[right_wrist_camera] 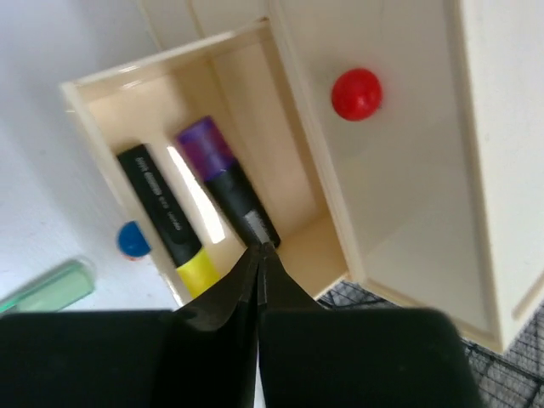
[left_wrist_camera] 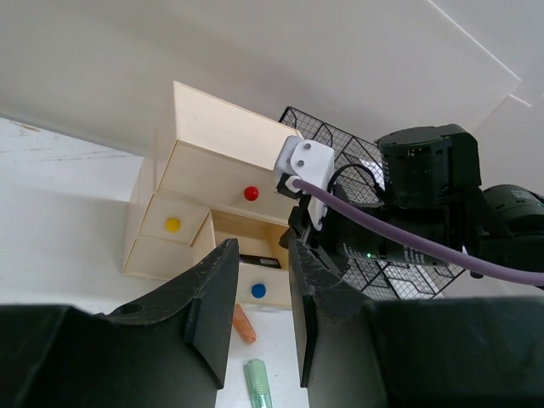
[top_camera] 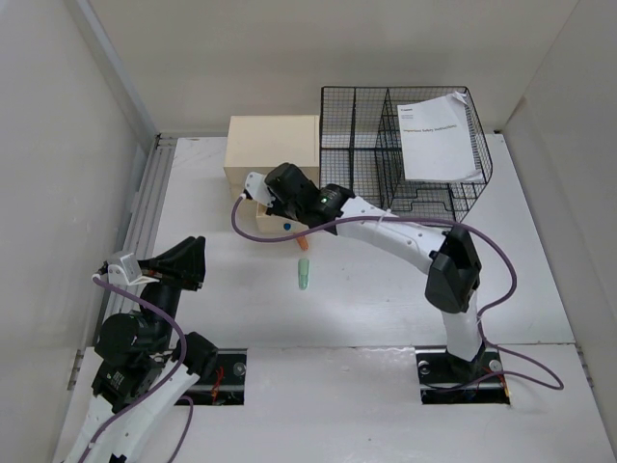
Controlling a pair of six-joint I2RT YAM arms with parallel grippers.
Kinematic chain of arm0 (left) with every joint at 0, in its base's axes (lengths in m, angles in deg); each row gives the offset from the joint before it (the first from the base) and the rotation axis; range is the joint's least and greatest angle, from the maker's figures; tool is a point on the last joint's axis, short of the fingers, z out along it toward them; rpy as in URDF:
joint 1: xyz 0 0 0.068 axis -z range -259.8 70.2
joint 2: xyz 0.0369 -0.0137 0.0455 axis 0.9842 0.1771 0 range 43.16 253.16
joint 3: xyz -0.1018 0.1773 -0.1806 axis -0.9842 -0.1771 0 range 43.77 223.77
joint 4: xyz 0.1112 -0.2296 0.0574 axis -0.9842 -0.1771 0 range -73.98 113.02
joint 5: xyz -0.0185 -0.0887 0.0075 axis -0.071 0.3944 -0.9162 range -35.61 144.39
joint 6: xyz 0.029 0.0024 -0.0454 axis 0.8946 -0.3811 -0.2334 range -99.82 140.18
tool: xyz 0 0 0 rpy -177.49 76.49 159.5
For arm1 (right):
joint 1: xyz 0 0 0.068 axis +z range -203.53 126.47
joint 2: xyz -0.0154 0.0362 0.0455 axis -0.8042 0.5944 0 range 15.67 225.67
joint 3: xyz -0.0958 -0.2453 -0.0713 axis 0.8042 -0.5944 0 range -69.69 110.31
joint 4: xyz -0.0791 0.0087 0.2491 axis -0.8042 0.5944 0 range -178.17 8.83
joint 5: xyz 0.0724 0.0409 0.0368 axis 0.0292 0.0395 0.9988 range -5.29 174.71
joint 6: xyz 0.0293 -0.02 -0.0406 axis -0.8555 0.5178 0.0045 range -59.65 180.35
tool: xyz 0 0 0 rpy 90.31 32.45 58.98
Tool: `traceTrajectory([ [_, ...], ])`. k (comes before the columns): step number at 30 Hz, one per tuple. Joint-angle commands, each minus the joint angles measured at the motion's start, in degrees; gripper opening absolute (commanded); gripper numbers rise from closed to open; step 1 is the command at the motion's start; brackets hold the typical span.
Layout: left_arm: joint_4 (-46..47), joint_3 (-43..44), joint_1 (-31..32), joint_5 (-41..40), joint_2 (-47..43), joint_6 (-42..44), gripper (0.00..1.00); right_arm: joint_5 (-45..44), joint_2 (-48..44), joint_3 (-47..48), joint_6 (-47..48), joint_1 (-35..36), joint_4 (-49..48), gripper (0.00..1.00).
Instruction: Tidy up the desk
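Note:
On the white desk [top_camera: 386, 289] stands a cream drawer box [top_camera: 272, 145] with its bottom drawer [right_wrist_camera: 102, 93] pulled out. Inside lie a purple-capped marker [right_wrist_camera: 225, 183] and a black marker with a yellow cap [right_wrist_camera: 166, 217]. My right gripper [right_wrist_camera: 259, 248] hangs shut just above the purple marker's dark end, with nothing between its fingers. A green marker [top_camera: 304, 275] and an orange one [top_camera: 302, 246] lie on the desk in front of the drawer. My left gripper [left_wrist_camera: 259, 289] hovers at the near left, open and empty, pointing at the box.
A black wire-mesh rack [top_camera: 405, 154] holding a white paper sheet [top_camera: 439, 135] stands to the right of the box. The box fronts carry a red knob [left_wrist_camera: 251, 193], a yellow knob [left_wrist_camera: 172, 224] and a blue knob [left_wrist_camera: 258, 291]. A ribbed rail [top_camera: 145, 207] runs along the left edge.

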Motion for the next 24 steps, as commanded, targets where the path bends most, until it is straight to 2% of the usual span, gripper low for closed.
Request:
traceTrajectory([
  [1, 2.4, 0.5, -0.3, -0.5, -1.9, 0.2, 0.27, 7.5, -5.0, -0.1, -1.5, -1.2, -2.6, 0.0],
  [2, 2.4, 0.5, -0.3, -0.5, -1.9, 0.2, 0.27, 10.8, -5.1, -0.1, -2.1, -1.9, -1.5, 0.0],
  [3, 2.4, 0.5, -0.3, -0.5, -1.9, 0.2, 0.27, 17.9, -5.1, 0.8, -2.1, -2.4, 0.1, 0.0],
  [7, 2.4, 0.5, -0.3, -0.5, -1.9, 0.2, 0.27, 31.9, -4.5, 1.6, -1.5, -5.3, 4.3, 0.0],
  [12, 2.4, 0.5, -0.3, -0.5, -1.9, 0.2, 0.27, 43.4, -0.4, 5.2, 3.0, -7.4, 14.1, 0.0],
  [16, 2.4, 0.5, -0.3, -0.5, -1.9, 0.2, 0.27, 44.4, 2.8, 6.8, 3.9, -7.4, 15.9, 0.0],
  [24, 2.4, 0.5, -0.3, -0.5, -1.9, 0.2, 0.27, 39.9, 3.9, 6.7, 1.9, -7.4, 13.7, 0.0],
])
